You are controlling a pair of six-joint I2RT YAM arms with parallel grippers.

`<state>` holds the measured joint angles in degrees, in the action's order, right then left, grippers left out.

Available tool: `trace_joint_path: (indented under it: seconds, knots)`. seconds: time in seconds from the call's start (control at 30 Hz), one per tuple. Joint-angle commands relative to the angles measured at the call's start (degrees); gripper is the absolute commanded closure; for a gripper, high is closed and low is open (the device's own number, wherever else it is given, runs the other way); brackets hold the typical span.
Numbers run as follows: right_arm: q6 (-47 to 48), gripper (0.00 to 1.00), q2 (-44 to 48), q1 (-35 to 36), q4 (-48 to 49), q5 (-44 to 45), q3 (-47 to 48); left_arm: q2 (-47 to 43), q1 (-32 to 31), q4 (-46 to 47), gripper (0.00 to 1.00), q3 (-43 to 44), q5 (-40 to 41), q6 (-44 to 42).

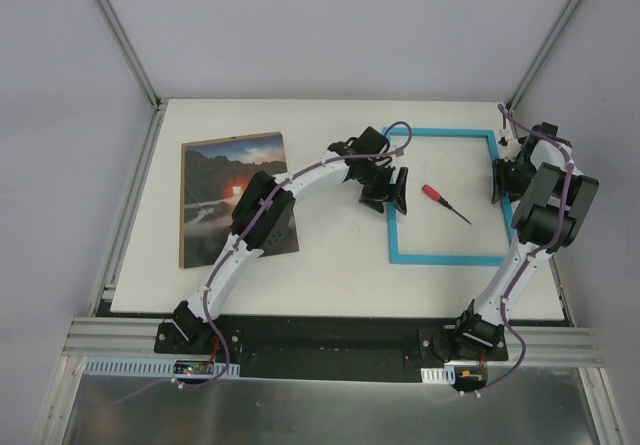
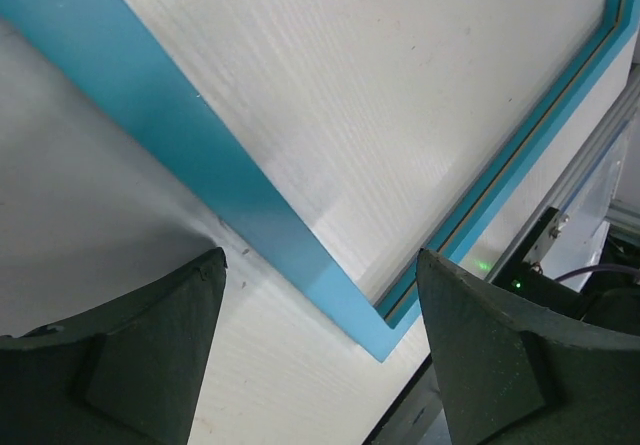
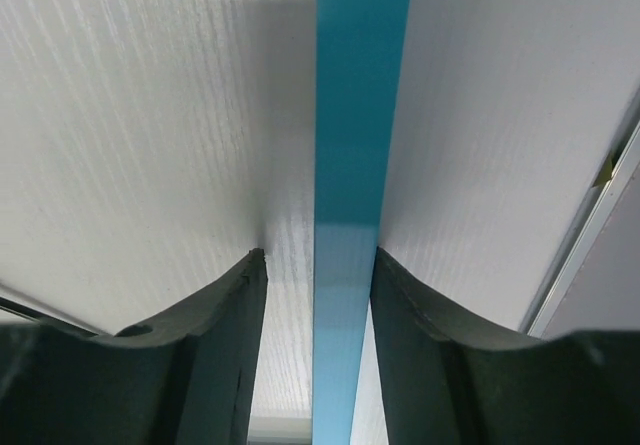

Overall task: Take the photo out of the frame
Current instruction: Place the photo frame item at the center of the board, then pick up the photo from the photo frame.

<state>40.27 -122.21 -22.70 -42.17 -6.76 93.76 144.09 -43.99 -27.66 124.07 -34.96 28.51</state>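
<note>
The photo [image 1: 235, 195], dark rocks with an orange glow, lies flat at the table's left, outside the frame. The light-blue frame [image 1: 445, 259] lies flat at the right with bare table showing inside it. My left gripper [image 1: 390, 197] hovers over the frame's left rail. In the left wrist view it [image 2: 320, 257] is open above the rail [image 2: 200, 165] near a corner, holding nothing. My right gripper [image 1: 498, 183] is at the frame's right rail. In the right wrist view it [image 3: 318, 253] straddles that rail [image 3: 360, 115], with a gap beside the left finger.
A red-handled screwdriver [image 1: 443, 202] lies inside the frame. A brown board edge [image 1: 183, 210] shows under the photo's left side. The left arm reaches across the photo's right part. Metal rails border the table [image 1: 330, 275] on both sides.
</note>
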Motion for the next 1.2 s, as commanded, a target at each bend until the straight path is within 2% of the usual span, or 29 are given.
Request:
trace_joint_path:
  seconds: [0.0, 0.17, 0.3, 0.43, 0.53, 0.6, 0.77, 0.97, 1.17]
  knots:
    - [-2.74, 0.51, 3.20, 0.46, -3.26, -1.50, -1.38, -4.69, 1.44, -3.01, 0.21, -4.71, 5.43, -5.13]
    - [-4.58, 0.46, 8.73, 0.72, -4.58, -1.67, -0.07, -9.96, 4.52, -3.80, 0.20, -9.54, 5.87, -7.94]
    - [-5.29, 0.44, 17.95, 4.40, -4.58, -4.04, -0.33, -18.12, 8.82, -5.47, 0.19, -14.46, 5.95, -12.42]
    - [-7.83, 0.40, 24.20, 13.88, -5.37, -10.00, 2.21, -27.26, 14.97, -9.07, 0.18, -18.85, 6.13, -19.35]
    - [-11.52, 0.38, 24.66, 21.97, -3.89, -15.28, 4.41, -34.99, 19.10, -11.44, 0.16, -23.24, 9.63, -25.33]
    - [-15.81, 0.38, 22.73, 27.15, -1.61, -20.90, 5.91, -39.21, 21.83, -13.02, 0.15, -26.23, 12.97, -29.98]
    - [-25.40, 0.37, 12.99, 39.11, 4.28, -28.38, 13.01, -46.96, 30.78, -16.45, 0.10, -33.26, 21.33, -35.97]
    - [-34.46, 0.37, -2.22, 47.82, 6.58, -30.76, 25.93, -51.54, 45.90, -16.99, 0.10, -43.72, 20.11, -38.18]
    - [-38.50, 0.37, -10.75, 54.33, 10.26, -30.59, 28.93, -51.28, 56.10, -16.11, 0.10, -49.27, 20.11, -41.43]
